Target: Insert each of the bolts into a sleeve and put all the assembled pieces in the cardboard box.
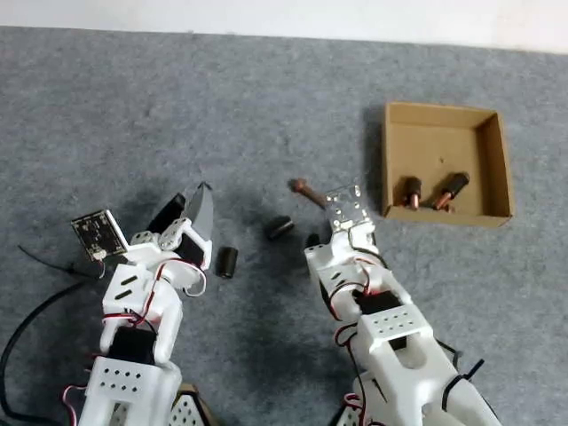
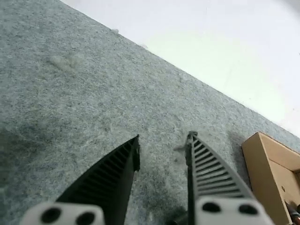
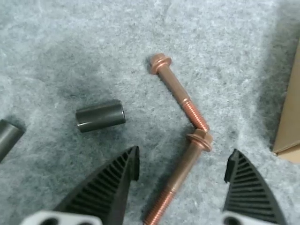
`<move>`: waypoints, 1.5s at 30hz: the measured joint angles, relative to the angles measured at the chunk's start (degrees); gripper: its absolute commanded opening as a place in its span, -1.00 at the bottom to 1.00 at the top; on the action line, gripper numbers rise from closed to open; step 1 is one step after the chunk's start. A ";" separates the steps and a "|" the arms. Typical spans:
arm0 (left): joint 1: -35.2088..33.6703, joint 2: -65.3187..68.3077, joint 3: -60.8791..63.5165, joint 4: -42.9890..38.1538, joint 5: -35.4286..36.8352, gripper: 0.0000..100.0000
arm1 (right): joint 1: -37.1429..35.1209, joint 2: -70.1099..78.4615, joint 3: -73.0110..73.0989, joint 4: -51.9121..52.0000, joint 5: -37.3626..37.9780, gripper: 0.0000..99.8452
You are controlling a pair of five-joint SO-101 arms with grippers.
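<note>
Now: R gripper [image 3: 183, 157] jaws wide; one bolt [image 3: 180, 173] lies betw them, head touching 2nd bolt [image 3: 180, 96] at its thread tip; sleeve [image 3: 100, 115] just beside. L gripper [image 2: 164, 138] part-open over carpet [image 2: 70, 93], apart from bolts

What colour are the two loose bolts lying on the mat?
Both bolts are copper-coloured, clearest in the right wrist view.

I record a grey felt mat [image 1: 177, 106] across most of the frame. A white strip [image 1: 284, 13] borders its top edge. A black cable [image 1: 22, 328] curves at lower left.
</note>
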 measured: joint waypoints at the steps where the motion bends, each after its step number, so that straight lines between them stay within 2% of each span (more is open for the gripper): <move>1: 0.00 0.00 0.00 0.00 0.00 -0.68 | 0.00 0.00 0.00 0.00 0.00 -0.46; 20: 0.00 0.00 0.00 0.00 -0.44 -0.68 | 0.00 0.00 0.00 0.00 0.00 -0.46; 23: 0.00 0.00 -0.18 2.20 -7.03 -0.68 | 0.00 0.00 0.00 0.00 0.00 -0.46; 28: 0.00 0.00 -8.18 20.84 -25.05 -0.69 | 0.00 0.00 0.00 0.00 0.00 -0.46; 30: 0.00 0.00 -9.67 25.58 -30.51 -0.69 | 0.00 0.00 0.00 0.00 0.00 -0.46; 32: 0.00 0.00 -10.02 26.02 -32.18 -0.69 | 0.00 0.00 0.00 0.00 0.00 -0.46; 37: 0.00 0.00 -10.02 23.91 -32.97 -0.88 | 0.00 0.00 0.00 0.00 0.00 -0.46; 42: 0.00 -0.09 -9.05 20.57 -35.69 -0.79 | 0.00 0.00 0.00 0.00 0.00 -0.46; 45: 0.00 0.00 -8.44 19.96 -38.07 -0.82 | 1.14 0.00 0.00 0.00 0.00 -0.46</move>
